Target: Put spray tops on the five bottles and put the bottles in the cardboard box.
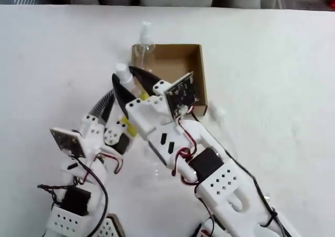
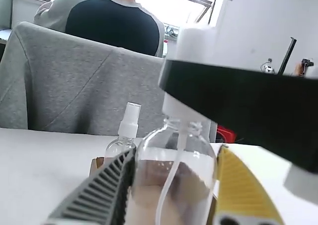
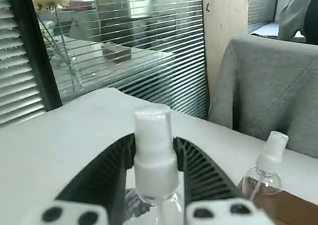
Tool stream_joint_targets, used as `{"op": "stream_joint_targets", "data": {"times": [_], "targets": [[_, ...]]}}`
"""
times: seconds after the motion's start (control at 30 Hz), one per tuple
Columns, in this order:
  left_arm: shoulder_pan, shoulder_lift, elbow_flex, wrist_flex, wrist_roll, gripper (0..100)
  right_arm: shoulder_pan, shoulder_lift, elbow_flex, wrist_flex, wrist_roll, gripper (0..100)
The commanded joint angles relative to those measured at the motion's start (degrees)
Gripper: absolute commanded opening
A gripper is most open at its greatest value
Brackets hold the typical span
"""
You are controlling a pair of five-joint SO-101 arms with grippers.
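Left claw (image 2: 176, 158): clamped round the upright bottle (image 2: 185, 138).
Right claw (image 3: 154, 148): directly above, black fingers pinched on the top (image 3: 151, 130).
Box (image 1: 180, 59): just beside, 1 o'clock of the bottle.
Far bottle (image 1: 143, 47): capped, at the box's 10 o'clock corner.
Hidden: whether the top is fully seated.

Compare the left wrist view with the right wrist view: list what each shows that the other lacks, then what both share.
Left wrist, not right: the left pincer, grey ribbed finger and yellow finger clamping the round clear plastic bottle.
Right wrist, not left: slatted window blinds, and the right pincer with both black ribbed fingers flanking the white plastic spray top.
Both: that bottle and top, a second capped clear bottle in the brown cardboard box, the grey fabric chair back.
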Motion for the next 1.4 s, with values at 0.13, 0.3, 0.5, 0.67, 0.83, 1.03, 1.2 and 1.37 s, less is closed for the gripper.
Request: {"op": "stream_joint_targets", "data": {"times": [0.13, 0.3, 0.5, 0.67, 0.83, 1.03, 1.2, 1.37], "targets": [[0.13, -1.19, -0.88, 0.09, 0.62, 8, 0.22, -1.19, -3.43, 8.04, -0.26, 8.7], [0.13, -1.19, -0.88, 0.09, 0.62, 8, 0.22, -1.19, -6.59, 15.25, -0.35, 21.7], [0.13, -1.19, -0.88, 0.09, 0.62, 8, 0.13, -1.27, -6.86, 15.6, -0.35, 22.8], [0.13, -1.19, -0.79, 0.09, 0.62, 8, 0.13, -3.03, -7.03, 17.98, -0.35, 23.0], [0.13, -1.19, 0.18, -0.35, 0.62, 8, 0.13, -6.73, -11.52, 26.42, -0.35, 23.0], [0.22, -1.19, 0.26, -0.35, 0.62, 8, 0.13, -9.45, -16.09, 37.85, -0.44, 22.8], [0.22, -1.19, 0.26, -0.35, 0.62, 8, 0.22, -12.7, -15.82, 42.86, -0.44, 22.6], [0.13, -1.19, 0.26, -0.26, 0.62, 8, 0.57, -15.25, -13.01, 47.43, -0.35, 16.3]]}}
